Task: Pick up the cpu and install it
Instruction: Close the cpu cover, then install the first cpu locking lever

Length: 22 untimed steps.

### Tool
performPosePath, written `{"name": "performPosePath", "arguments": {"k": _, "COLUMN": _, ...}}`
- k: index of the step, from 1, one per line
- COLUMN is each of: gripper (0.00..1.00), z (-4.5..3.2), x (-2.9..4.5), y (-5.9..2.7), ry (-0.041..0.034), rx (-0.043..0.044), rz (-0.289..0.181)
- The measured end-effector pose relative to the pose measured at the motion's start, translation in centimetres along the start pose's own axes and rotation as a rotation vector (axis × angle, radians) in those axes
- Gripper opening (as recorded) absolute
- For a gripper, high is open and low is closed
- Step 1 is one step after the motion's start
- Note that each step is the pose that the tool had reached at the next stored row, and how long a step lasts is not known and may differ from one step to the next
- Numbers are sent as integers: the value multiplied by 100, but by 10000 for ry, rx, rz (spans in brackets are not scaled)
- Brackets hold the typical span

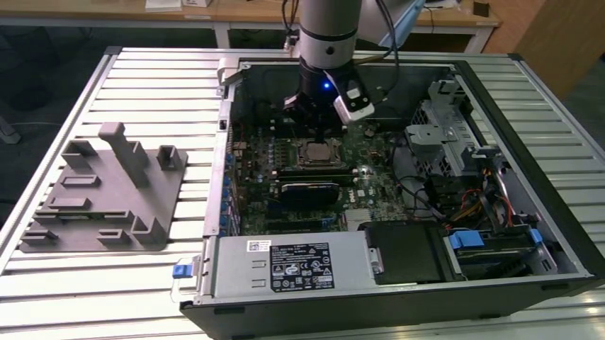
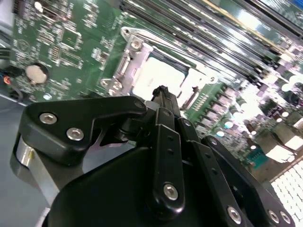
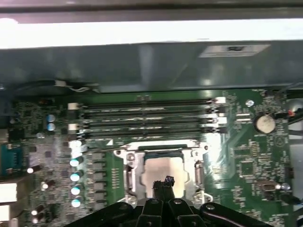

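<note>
- I see the computer case [image 1: 378, 308] lying open on the table [image 1: 142, 283]. The holder block [image 1: 99, 195] stands to the exterior view's left of it.
- The cpu [image 3: 163, 170] sits in the socket frame [image 3: 130, 175] on the motherboard [image 1: 260, 152], inside the case.
- My gripper [image 3: 163, 182] hangs just above the cpu.
- The memory slots [image 3: 147, 118] run just beside the socket frame.

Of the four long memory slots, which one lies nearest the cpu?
The slot right beside the socket frame holding the cpu; it is the one farthest from the case wall.
</note>
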State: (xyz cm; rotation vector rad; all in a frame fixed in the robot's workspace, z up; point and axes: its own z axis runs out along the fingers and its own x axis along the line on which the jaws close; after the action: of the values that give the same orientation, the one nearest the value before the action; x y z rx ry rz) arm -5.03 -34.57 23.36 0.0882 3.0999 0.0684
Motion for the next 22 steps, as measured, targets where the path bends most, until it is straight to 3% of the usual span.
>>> {"name": "performPosePath", "arguments": {"k": 5, "gripper": 11, "z": 4, "x": -98, "y": 6, "ry": 0, "rx": 0, "rz": 0}}
{"name": "performPosePath", "arguments": {"k": 18, "gripper": 11, "z": 3, "x": -108, "y": 7, "ry": 0, "rx": 0, "rz": 0}}
{"name": "performPosePath", "arguments": {"k": 22, "gripper": 11, "z": -49, "x": -110, "y": 9, "ry": -1, "rx": -1, "rz": 0}}
